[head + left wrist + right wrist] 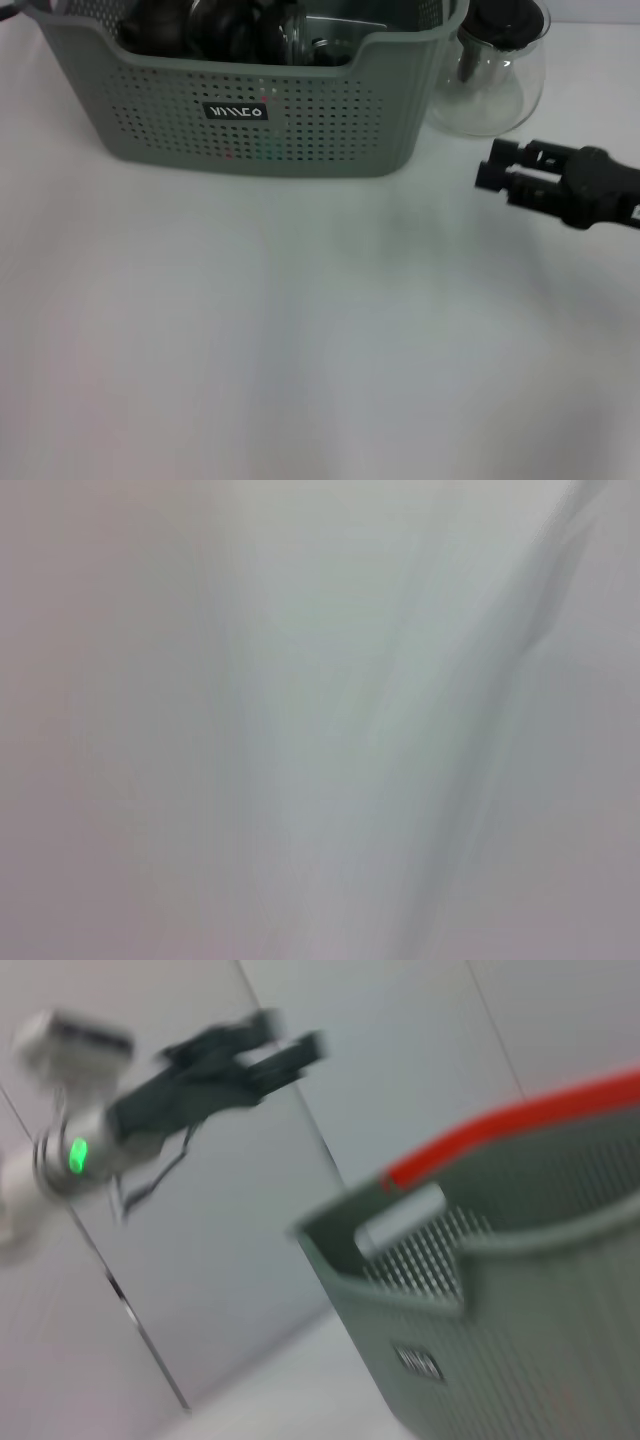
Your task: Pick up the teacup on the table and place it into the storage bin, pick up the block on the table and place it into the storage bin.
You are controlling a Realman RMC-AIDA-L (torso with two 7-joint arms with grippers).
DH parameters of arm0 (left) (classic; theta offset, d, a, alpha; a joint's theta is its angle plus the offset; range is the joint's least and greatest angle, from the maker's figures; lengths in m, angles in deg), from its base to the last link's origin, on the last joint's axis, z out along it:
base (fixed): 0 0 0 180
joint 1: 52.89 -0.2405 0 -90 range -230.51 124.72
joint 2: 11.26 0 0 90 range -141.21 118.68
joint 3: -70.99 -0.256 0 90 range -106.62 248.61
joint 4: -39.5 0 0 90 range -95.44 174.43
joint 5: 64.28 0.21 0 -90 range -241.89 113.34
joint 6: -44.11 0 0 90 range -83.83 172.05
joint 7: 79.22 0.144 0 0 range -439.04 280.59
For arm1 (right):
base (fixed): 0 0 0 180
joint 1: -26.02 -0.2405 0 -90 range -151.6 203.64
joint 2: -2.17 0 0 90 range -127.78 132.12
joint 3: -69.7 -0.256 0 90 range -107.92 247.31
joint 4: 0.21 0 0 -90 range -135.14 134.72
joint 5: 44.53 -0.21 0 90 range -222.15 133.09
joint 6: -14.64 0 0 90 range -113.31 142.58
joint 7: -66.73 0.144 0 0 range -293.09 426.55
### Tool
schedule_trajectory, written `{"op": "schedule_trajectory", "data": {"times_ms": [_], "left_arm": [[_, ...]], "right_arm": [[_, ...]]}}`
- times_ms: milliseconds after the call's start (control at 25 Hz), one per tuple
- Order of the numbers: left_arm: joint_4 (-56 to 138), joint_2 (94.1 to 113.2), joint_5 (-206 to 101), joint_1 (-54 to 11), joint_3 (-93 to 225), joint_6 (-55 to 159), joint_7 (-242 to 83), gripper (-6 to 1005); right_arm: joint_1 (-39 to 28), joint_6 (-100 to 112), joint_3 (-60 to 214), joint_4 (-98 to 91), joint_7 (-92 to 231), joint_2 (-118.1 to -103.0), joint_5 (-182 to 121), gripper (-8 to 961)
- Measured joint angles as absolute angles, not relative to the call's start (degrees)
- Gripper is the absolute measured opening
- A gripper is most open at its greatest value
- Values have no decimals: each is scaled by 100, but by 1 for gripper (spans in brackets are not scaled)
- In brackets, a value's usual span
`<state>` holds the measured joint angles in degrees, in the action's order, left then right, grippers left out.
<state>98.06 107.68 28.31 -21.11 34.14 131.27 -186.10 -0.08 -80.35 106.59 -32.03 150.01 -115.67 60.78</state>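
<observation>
We look down on a white table (300, 340) with the storage bin (250, 120), a grey-green perforated basket with a dipped front rim and a small black label (236, 111), standing at the far side. Dark rounded items and some glassware lie inside it, too shadowed for us to name; we cannot tell whether the teacup or the block is among them, and neither shows on the tabletop. Just beside the bin, on the robot's right, stands a clear glass teapot (495, 75) with a dark lid. Our right gripper (497, 165) reaches in from the right edge, hovering above the table near the teapot and apart from the bin; its two black fingers lie parallel with a narrow gap between them, holding nothing. In the right wrist view, the bin (500, 1290) appears close, and our left gripper (285, 1045) is raised in the air well apart from it, its fingers slightly parted and empty. The left wrist view shows only a pale blur.
</observation>
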Motion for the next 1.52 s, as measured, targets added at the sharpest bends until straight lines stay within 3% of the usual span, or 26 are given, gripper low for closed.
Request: {"op": "schedule_trajectory", "data": {"times_ms": [120,200,560,840,1040,1120,1200,1400,1440,1520], "left_arm": [[9327,10617,2122,-2607,3738,14613,-17734,603],[9257,10627,2224,-2738,3805,14828,-17493,644],[9067,11170,3657,-3775,3796,15092,-15444,689],[8759,11165,3977,-3724,3833,14916,-15396,695],[8573,11135,4049,-3661,3840,14660,-15393,698],[8501,11114,4170,-3623,3843,14586,-15367,700],[8474,11089,4405,-3593,3837,14568,-15263,702],[8411,11018,5342,-3328,3715,14617,-14762,705],[8366,10981,5480,-3209,3669,14655,-14810,706],[8309,10930,5565,-3052,3613,14773,-14945,708]], "right_arm": [[-6,-8307,10404,-3202,15137,-11524,5952,588],[11,-8349,10281,-3202,15194,-11500,5919,590],[3,-8359,9975,-3202,15643,-11473,5909,598],[-82,-8182,9927,-3238,17201,-11114,5958,605],[-93,-8676,10007,-3277,18191,-10768,5962,609],[-90,-8998,10007,-3361,18126,-10739,5966,611],[-39,-9330,10069,-3659,17561,-10882,6059,613],[75,-8935,10174,-4291,15110,-11694,6907,618],[45,-8738,10205,-4247,14848,-11768,7038,619],[-66,-8394,10377,-3908,14529,-11763,7214,620]]}}
